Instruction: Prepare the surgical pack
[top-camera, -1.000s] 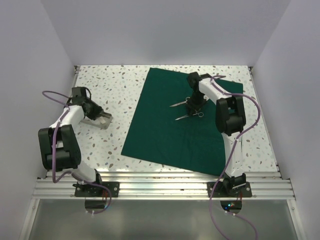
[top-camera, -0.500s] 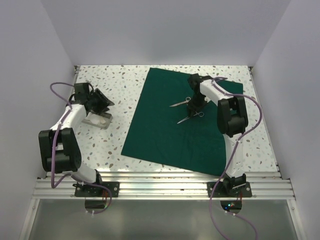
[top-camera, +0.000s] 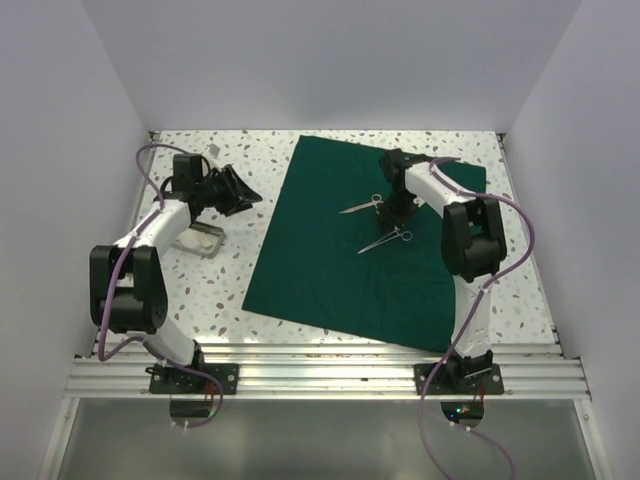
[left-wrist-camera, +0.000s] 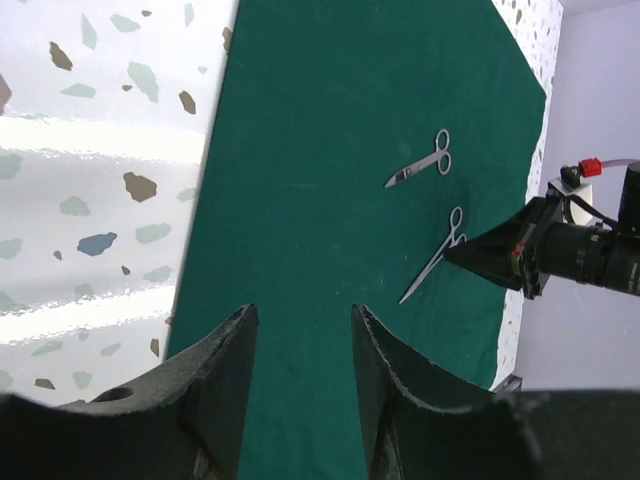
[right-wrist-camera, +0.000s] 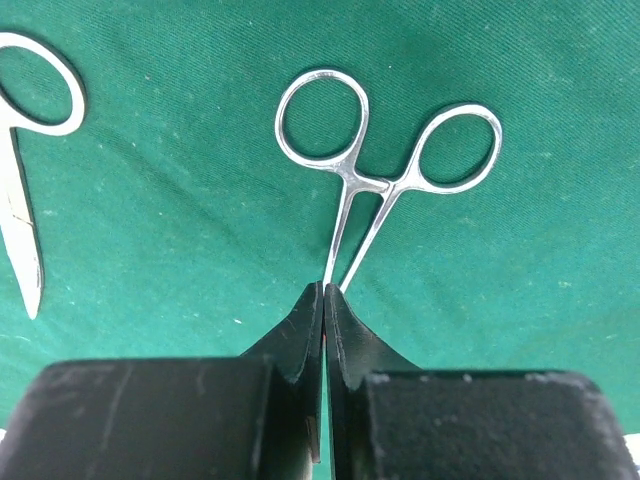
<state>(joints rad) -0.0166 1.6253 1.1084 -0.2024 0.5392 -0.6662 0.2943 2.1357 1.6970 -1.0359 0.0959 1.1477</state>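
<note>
Over by the left edge of the table you have one small metal tray with white gauze lying in it; how many pieces, you cannot tell from above. Your left gripper hangs just beyond the tray towards the far edge, aimed at the cloth. Its jaws are spread, with nothing between them.

One dark green drape lies flat across the middle and right of the table, its far corner near the far edge. Two steel instruments rest on its far half, close together but apart: one pair of scissors, and nearer you one pair of forceps. Your right gripper is down over the forceps. Its jaws are pressed together, their tips right at the forceps' shanks, just short of the two finger rings.
</note>
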